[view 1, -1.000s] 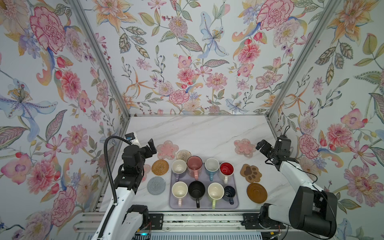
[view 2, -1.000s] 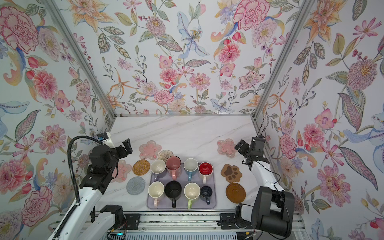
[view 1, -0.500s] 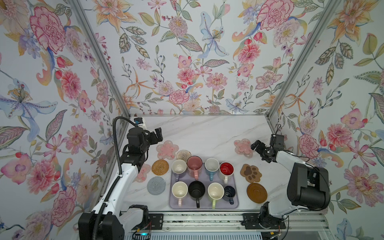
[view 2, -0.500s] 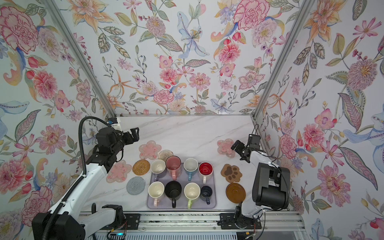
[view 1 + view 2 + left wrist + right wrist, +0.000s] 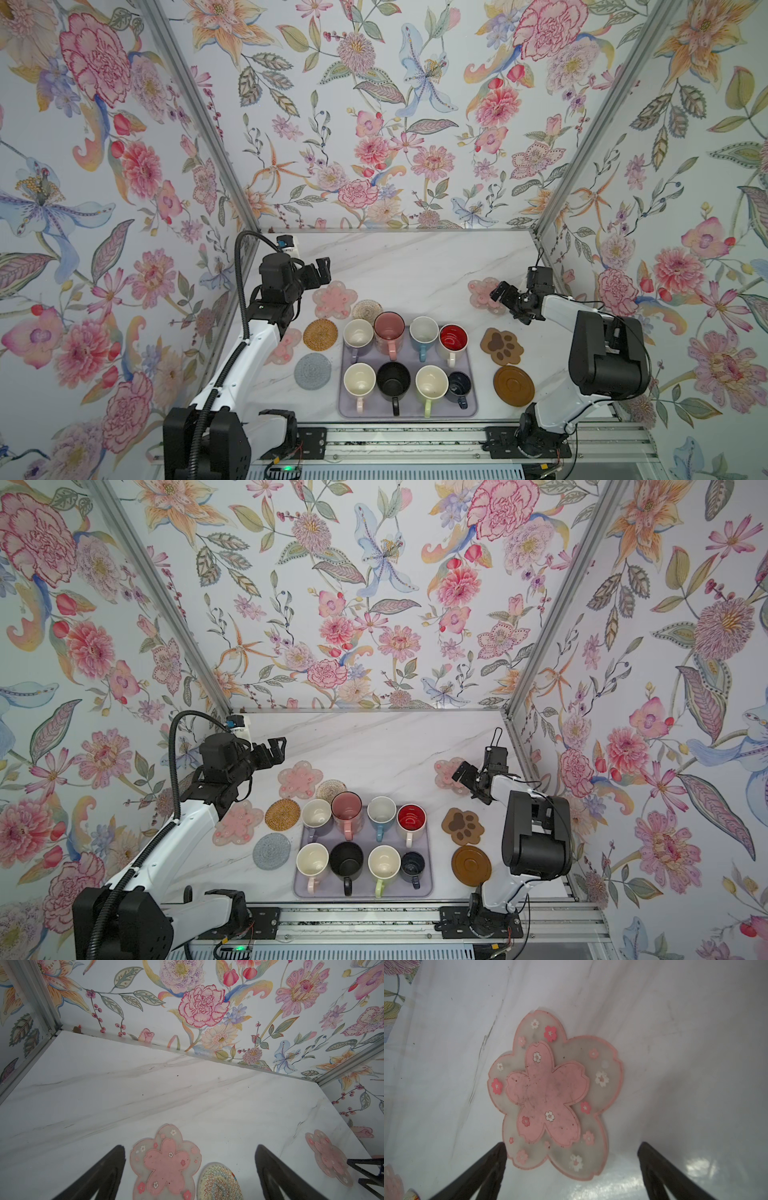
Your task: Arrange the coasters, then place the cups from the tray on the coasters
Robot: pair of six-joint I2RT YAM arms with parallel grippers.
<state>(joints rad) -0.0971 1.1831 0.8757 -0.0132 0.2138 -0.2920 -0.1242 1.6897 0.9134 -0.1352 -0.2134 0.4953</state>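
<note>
Progress looks close to nil. The tray sits at the lower centre of both top views with all eight cups in it, two rows of four, from the pink cup in the upper row to the black cup in the lower. None is on a coaster.

The coasters lie loose on the tabletop around the tray. Left of it are a flower coaster, a woven coaster half hidden behind the cups, a rattan coaster, a grey coaster and a second flower partly under the left arm. Right of it are a third flower, a paw and a brown disc.

The left claw hangs wide and empty above the flower coaster. The right claw is also wide and empty, low over the third flower. In the right wrist view that flower lies flat on the tabletop, between and beyond the fingers.

I judge the arranging as barely begun, with every cup yet to move.
</note>
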